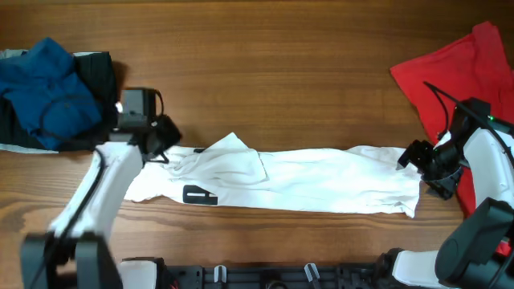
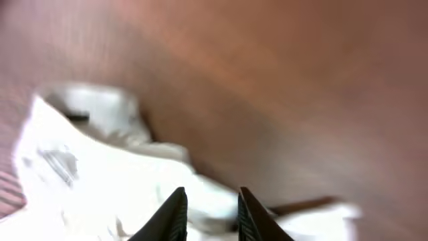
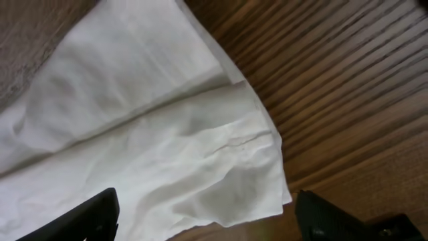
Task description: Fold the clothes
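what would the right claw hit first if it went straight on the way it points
Most likely the white T-shirt: the right claw, open, points at the shirt's end, with cloth filling the line ahead. Depth is unclear, so how close it is I cannot tell.

White T-shirt at centre, plain but for a black label; red shirt far right; blue garment over dark cloth far left; brown, straight-grained wooden table; left gripper and right gripper black.
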